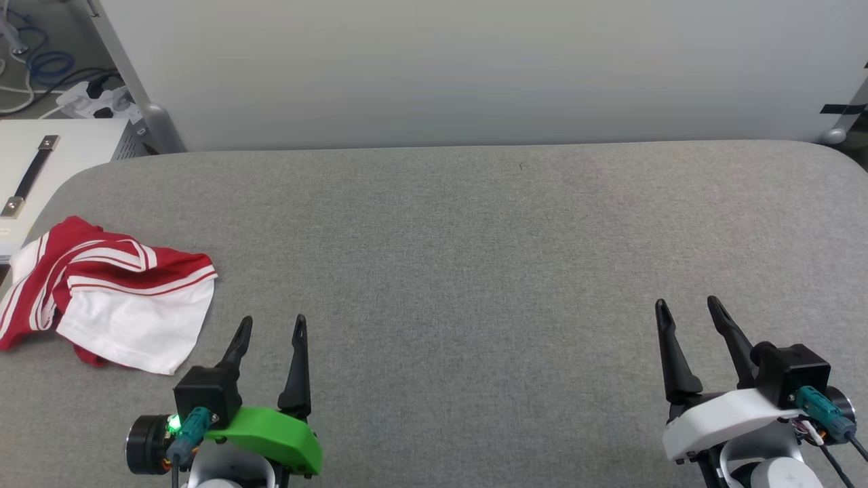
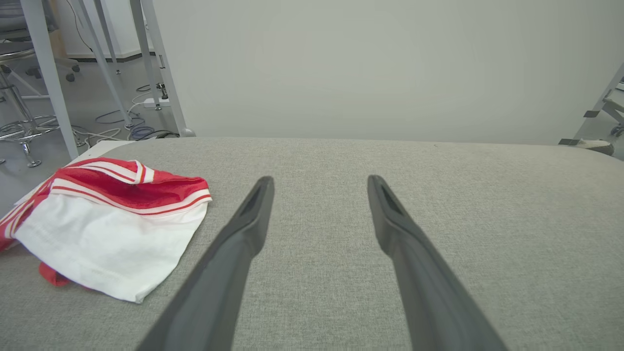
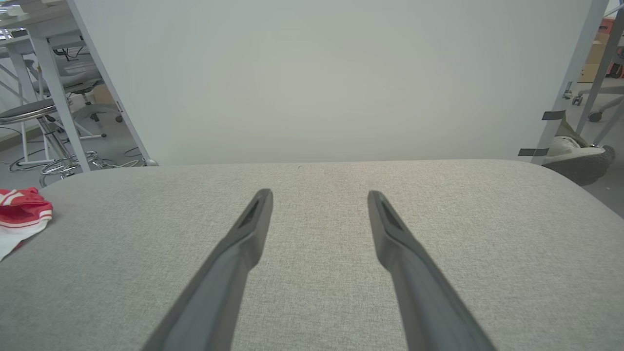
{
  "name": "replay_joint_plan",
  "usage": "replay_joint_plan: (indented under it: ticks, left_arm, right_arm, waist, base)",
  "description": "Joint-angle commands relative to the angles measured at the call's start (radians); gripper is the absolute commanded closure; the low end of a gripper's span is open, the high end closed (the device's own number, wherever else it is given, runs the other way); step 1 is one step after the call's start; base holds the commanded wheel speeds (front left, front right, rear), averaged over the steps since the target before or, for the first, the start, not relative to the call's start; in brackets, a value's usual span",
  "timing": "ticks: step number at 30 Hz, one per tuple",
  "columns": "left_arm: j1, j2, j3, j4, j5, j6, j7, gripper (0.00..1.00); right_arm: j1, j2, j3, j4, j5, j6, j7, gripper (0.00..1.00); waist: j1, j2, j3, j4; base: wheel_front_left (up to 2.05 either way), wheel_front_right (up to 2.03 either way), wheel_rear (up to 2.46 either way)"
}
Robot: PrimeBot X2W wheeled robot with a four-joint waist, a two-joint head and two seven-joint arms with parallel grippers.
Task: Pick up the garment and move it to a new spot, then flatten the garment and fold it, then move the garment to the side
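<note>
Grey fabric tabletop, pale panel behind, garment crumpled left, left gripper and right gripper released

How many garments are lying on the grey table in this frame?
1. The crumpled red-and-white garment lies near the left edge of the table, ahead and left of the open left tool. Its folds could hide more.

— How many things are we counting on the padded grey table?
— We are counting one garment.
— And grippers?
— We are counting two: one left gripper, one right gripper, each showing two dark fingers, four altogether.
</note>
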Motion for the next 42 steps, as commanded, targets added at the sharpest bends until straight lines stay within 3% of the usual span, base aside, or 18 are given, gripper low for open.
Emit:
replay_joint_plan:
  ticks: [1,18,42]
  left_arm:
    - [0.009,-0.003,-0.003,0.01,-0.011,-0.007,-0.011,0.0]
    - [-0.002,-0.004,-0.014,0.001,-0.031,-0.021,-0.046,0.0]
    - [-0.004,-0.005,-0.04,0.109,-0.09,-0.051,-0.098,0.0]
  right_arm:
    - [0.006,0.001,0.003,0.007,-0.006,-0.001,-0.013,0.0]
    - [-0.003,0.001,0.002,0.012,0.016,-0.001,-0.047,0.0]
    - [0.003,0.002,0.011,0.061,0.063,-0.001,-0.099,0.0]
  waist:
    - [0.0,0.0,0.001,0.0]
    - [0.0,0.0,0.018,0.001]
    - [0.0,0.0,0.018,0.007]
  base:
    - [0.0,0.0,0.0]
    - [0.0,0.0,0.0]
    - [0.0,0.0,0.0]
